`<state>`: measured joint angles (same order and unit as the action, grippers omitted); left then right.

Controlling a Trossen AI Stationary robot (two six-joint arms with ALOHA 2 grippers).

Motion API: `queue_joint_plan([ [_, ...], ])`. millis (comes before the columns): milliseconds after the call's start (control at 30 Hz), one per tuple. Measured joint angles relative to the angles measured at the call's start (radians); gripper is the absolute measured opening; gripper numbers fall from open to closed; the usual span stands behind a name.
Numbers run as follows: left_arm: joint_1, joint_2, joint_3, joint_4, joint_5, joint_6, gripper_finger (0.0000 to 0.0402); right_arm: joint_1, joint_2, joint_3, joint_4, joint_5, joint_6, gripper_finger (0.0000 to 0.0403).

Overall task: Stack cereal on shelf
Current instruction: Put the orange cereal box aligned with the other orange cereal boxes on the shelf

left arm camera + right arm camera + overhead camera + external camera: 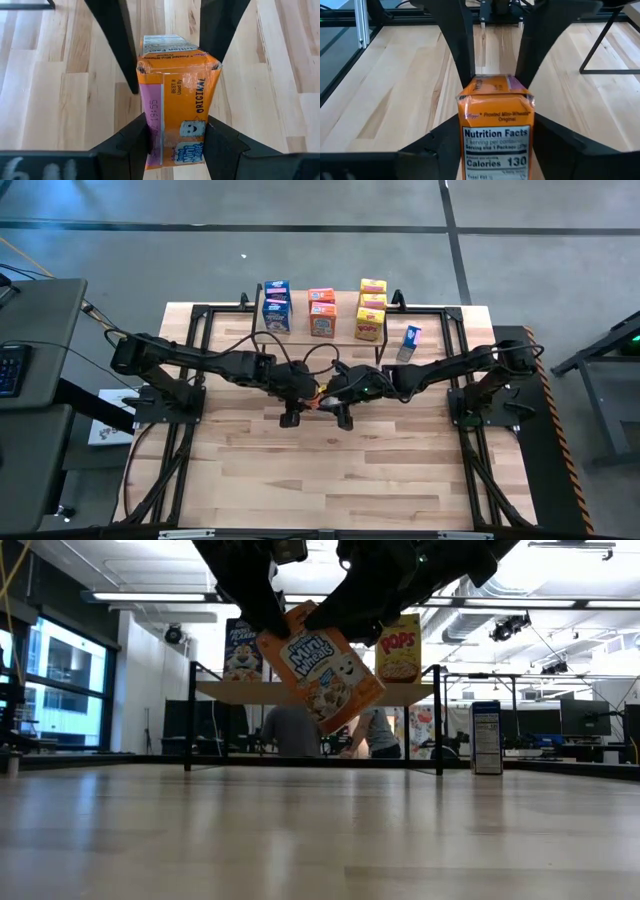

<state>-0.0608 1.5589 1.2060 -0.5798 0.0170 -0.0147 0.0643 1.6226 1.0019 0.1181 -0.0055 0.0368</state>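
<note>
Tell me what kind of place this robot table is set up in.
Probably a robotics lab or open workshop: bare concrete floor around the table, exposed ceiling ducts with strip lights, and desks with monitors behind the shelf.

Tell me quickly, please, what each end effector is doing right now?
Left end effector: closed on the orange Mini-Wheats box, held above the table.
Right end effector: closing on the other end of the same box.

Right wrist view: orange cereal box [496,127] sits between right end effector [495,150] fingers [437,145], nutrition panel facing camera. Opposite, left end effector's fingers [457,35] grip its far end above the wood bench [395,95].
</note>
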Motion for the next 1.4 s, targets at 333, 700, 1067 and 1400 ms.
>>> queue_joint_plan([
  [333, 0.002, 0.0, 0.0, 0.011, -0.001, -0.013, 0.015, -0.001, 0.0, 0.0, 0.002, -0.011, 0.0, 0.0157],
  [700, -0.001, 0.0, -0.001, 0.062, -0.024, -0.02, 0.015, 0.0, -0.001, -0.001, 0.01, -0.011, 0.013, 0.0149],
  [1067, 0.002, 0.0, -0.001, 0.072, -0.028, -0.105, 0.015, -0.001, -0.001, -0.001, 0.011, -0.011, 0.016, 0.0149],
  [1400, 0.003, 0.0, -0.001, 0.078, -0.032, -0.084, 0.0198, -0.001, -0.001, -0.001, 0.012, -0.003, 0.016, 0.0149],
])
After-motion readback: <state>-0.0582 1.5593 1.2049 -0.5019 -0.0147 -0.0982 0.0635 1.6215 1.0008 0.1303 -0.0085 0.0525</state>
